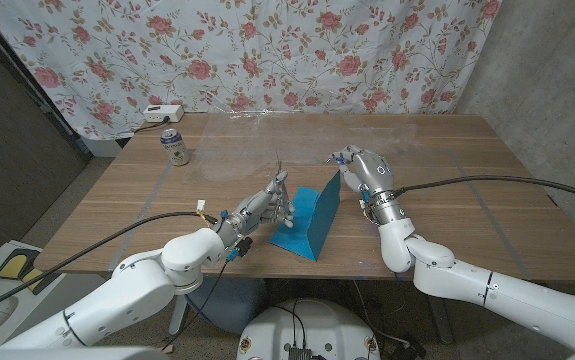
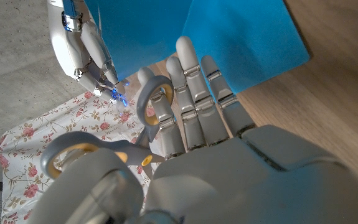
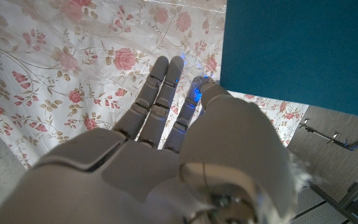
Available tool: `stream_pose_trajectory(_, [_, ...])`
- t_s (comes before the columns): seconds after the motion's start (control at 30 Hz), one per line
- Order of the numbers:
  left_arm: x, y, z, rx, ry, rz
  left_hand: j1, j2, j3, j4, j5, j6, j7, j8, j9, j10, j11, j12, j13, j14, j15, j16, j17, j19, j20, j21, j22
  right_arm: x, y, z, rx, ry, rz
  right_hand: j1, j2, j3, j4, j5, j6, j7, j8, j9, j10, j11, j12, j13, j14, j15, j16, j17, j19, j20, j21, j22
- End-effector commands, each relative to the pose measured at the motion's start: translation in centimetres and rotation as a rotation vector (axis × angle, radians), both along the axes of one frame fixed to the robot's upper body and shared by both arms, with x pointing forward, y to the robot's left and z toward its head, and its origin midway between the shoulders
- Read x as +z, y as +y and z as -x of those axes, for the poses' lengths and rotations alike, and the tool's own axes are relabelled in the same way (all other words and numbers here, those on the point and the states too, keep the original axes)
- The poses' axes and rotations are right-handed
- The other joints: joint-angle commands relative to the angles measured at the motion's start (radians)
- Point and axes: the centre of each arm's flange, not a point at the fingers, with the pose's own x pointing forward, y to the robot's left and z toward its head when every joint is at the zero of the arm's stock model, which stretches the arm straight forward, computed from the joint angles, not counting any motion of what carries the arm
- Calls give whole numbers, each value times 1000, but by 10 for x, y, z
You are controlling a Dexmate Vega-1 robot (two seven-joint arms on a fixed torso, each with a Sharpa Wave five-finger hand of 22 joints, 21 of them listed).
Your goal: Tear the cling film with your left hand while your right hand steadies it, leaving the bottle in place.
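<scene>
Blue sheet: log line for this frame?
left hand: grips grey-handled scissors beside upright blue sheet | right hand: pinches sheet's top corner | metal drink can: far left, untouched

The blue sheet stands upright between the two hands, leaving a clear straight path from one to the other past its far edge. The left hand, holding scissors, is just beside the sheet's face; the right hand is at its upper far corner. Bare table lies open beyond and outside the right hand. A can stands well beyond the left hand, toward the far edge.
</scene>
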Motion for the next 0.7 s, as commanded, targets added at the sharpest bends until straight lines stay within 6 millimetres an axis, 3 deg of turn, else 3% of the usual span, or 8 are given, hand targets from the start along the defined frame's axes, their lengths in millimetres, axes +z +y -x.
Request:
stream_pose_trajectory(0.03, [-1,-1,0,-3,2,1,4,11,-110,108,-7,61,77,6,5,45,-33,6,1,4,-3,8,1,6,-2,1,5,-1,0,-1,-1,3,0,8,5,3,-3,3,11,-2,-1,2,6,-8,7,45,12,-154,-7,4,-4,-82,12,1])
stream_pose_trajectory(0.37, [-1,-1,0,-4,1,5,14,24,-109,107,-18,62,75,6,6,48,-35,6,2,5,-3,9,2,6,-2,1,5,-1,-1,0,1,3,-1,6,5,3,-2,3,12,-2,0,3,4,-9,5,43,16,-154,-14,8,-9,-82,25,0])
stream_pose_trajectory(0.5, [-1,-1,0,-8,-1,7,42,96,-78,109,-30,64,65,5,5,48,-32,7,8,4,-3,8,0,6,-2,2,6,-2,-1,-1,1,5,1,5,5,2,-2,3,11,-1,-1,3,6,-9,5,44,17,-154,-18,9,-10,-82,30,-1])
stream_pose_trajectory(0.7, [-2,-1,0,-12,-1,13,73,151,-51,104,-46,62,71,5,9,51,-34,5,8,2,-3,9,2,4,-3,3,7,-3,-1,-1,1,5,0,5,5,2,-3,2,12,-2,-1,3,6,-10,4,42,18,-154,-25,10,-13,-84,39,-2])
